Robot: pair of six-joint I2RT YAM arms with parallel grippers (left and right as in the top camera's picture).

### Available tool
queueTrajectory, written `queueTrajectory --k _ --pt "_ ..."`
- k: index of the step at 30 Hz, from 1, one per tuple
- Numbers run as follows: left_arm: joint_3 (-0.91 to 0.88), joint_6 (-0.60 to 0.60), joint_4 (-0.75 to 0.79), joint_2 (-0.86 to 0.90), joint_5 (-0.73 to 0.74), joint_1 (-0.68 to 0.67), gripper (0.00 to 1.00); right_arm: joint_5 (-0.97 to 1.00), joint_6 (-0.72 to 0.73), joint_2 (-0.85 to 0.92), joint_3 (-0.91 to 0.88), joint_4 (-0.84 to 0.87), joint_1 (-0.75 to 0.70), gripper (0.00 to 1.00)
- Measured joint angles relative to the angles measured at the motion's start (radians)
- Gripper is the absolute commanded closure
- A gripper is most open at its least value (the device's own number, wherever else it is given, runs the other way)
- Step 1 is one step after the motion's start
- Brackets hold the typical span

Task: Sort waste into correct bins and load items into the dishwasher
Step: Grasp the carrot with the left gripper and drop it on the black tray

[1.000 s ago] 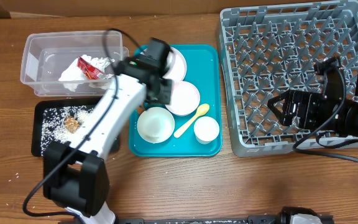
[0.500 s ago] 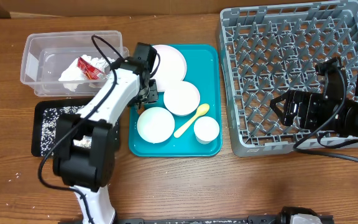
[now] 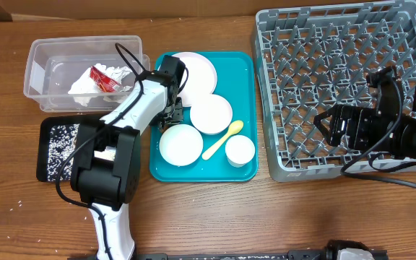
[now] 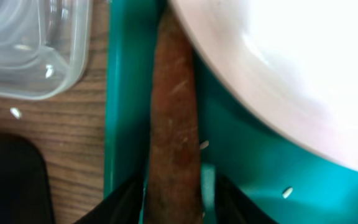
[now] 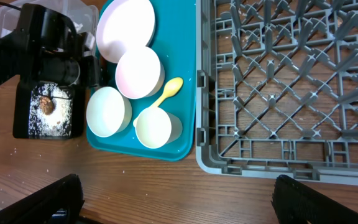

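Presently, the wrapper (image 3: 101, 78) is found in the tub (image 3: 42, 54). The brown stick (image 4: 174, 124), at the edge of the teal tray (image 3: 245, 87), is straddled by the unclamped left gripper (image 4: 175, 196); the right gripper (image 3: 325, 126) is spread. The rack (image 3: 338, 58) is unloaded.

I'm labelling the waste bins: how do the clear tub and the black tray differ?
The clear tub is see-through with tall walls; the black tray is opaque and shallow. The clear tub holds a crumpled red-and-white wrapper with white napkin; the black tray holds loose rice grains and a brown lump. Both are rectangular, of similar footprint, left of the teal tray.
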Motion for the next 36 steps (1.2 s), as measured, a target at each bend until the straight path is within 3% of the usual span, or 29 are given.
queueTrajectory --k 3,11,15,21,25,29,36 --pt "0.001 0.019 0.011 0.003 0.000 0.000 0.94 0.000 -0.001 0.000 0.000 0.000 0.000 0.00" --pt "0.052 0.032 -0.074 0.025 0.009 0.000 0.96 0.000 0.000 0.000 0.000 0.000 0.000 0.00" --pt "0.192 0.039 -0.288 0.066 0.048 0.000 0.96 0.000 0.000 0.000 0.000 0.000 0.000 0.00" --pt "0.689 0.076 -0.655 0.073 0.074 0.000 0.96 0.004 0.000 0.000 0.000 -0.005 0.000 0.00" --pt "0.866 0.090 -0.847 0.050 0.041 0.005 0.96 0.006 0.000 0.000 0.000 -0.005 0.000 0.00" --pt "0.847 0.114 -0.842 -0.060 0.046 0.039 0.96 0.007 0.000 0.000 0.000 -0.009 0.000 0.00" --pt "0.447 0.035 -0.785 -0.422 -0.011 0.214 0.96 0.007 0.000 0.002 0.000 -0.017 0.000 0.00"
